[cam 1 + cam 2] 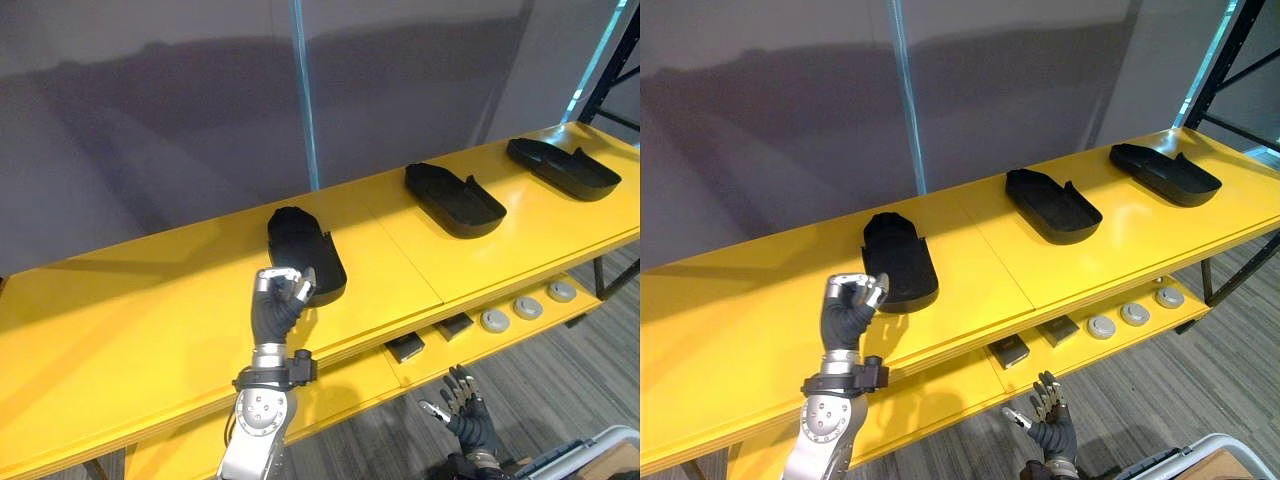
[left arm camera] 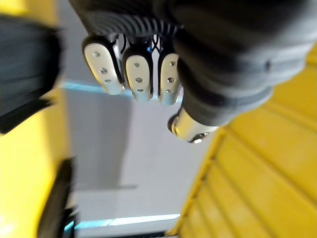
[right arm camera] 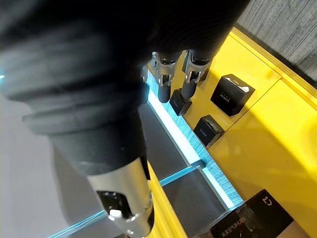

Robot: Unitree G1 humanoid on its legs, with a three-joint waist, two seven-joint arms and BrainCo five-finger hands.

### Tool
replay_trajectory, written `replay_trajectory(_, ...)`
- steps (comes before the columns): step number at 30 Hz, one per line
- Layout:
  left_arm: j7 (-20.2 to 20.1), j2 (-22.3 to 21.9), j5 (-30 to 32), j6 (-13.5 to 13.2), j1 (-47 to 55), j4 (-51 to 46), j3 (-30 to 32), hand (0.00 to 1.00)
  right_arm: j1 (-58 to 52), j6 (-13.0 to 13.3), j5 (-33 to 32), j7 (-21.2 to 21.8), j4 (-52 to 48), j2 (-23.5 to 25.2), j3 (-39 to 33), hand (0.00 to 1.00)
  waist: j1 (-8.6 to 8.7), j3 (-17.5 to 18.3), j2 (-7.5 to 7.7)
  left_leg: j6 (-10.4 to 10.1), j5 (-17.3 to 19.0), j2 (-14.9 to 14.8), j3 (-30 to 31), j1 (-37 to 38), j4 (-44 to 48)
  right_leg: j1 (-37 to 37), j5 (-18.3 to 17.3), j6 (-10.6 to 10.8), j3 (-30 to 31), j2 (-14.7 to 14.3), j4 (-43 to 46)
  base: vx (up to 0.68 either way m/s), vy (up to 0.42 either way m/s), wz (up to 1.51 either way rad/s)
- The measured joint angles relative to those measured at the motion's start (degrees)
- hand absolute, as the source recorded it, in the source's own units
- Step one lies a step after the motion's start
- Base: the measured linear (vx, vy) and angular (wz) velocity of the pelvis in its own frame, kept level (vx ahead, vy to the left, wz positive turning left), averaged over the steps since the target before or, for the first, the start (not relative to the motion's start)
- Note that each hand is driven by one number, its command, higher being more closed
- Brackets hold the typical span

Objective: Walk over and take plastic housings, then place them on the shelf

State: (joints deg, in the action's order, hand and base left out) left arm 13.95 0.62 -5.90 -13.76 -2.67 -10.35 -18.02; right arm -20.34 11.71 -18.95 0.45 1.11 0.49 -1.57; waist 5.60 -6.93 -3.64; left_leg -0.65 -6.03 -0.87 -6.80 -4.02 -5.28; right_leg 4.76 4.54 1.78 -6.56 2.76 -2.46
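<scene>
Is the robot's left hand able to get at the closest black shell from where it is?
Probably yes: the left hand is right beside the near end of the closest black housing, with nothing between them. Its curled fingers hold nothing and would need to open first.

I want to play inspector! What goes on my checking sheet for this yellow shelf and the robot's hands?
Surface: yellow shelf, top board flat.
Job's things: near housing, middle housing, far housing, all black, lying in a row on top.
Clutter: lower board holds several black boxes and three grey discs.
Hands: left hand up at the near housing's end, fingers curled, no grip seen; right hand low over the floor, fingers relaxed.
Cables: thin black loop beside the left forearm.
Surroundings: grey wall, blue strip, dark rack.
</scene>
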Motion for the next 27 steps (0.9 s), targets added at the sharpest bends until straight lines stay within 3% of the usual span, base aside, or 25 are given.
replay_trajectory(5,-0.6,0.1,-4.1,1.4,-2.4,5.7,-0.2,1.00,0.7,0.0,0.0,-0.6,0.0,0.1,0.0,0.00,0.08,-0.1,0.13,-0.1,0.0,-0.2,-1.2,-0.8,0.0,1.2,0.7,-0.6,1.2,-0.2,0.0,0.00,0.014,-0.11)
replay_trajectory(27,3.3,1.1,-4.1,4.3,-11.7,16.5,7.7,1.00,0.8,0.0,0.0,-2.2,0.0,0.5,-0.6,0.00,1.59,-2.5,1.85,-0.6,0.5,-0.4,-2.4,-2.3,0.1,3.1,1.0,-0.7,2.6,-0.3,-0.2,-0.01,0.009,-0.03)
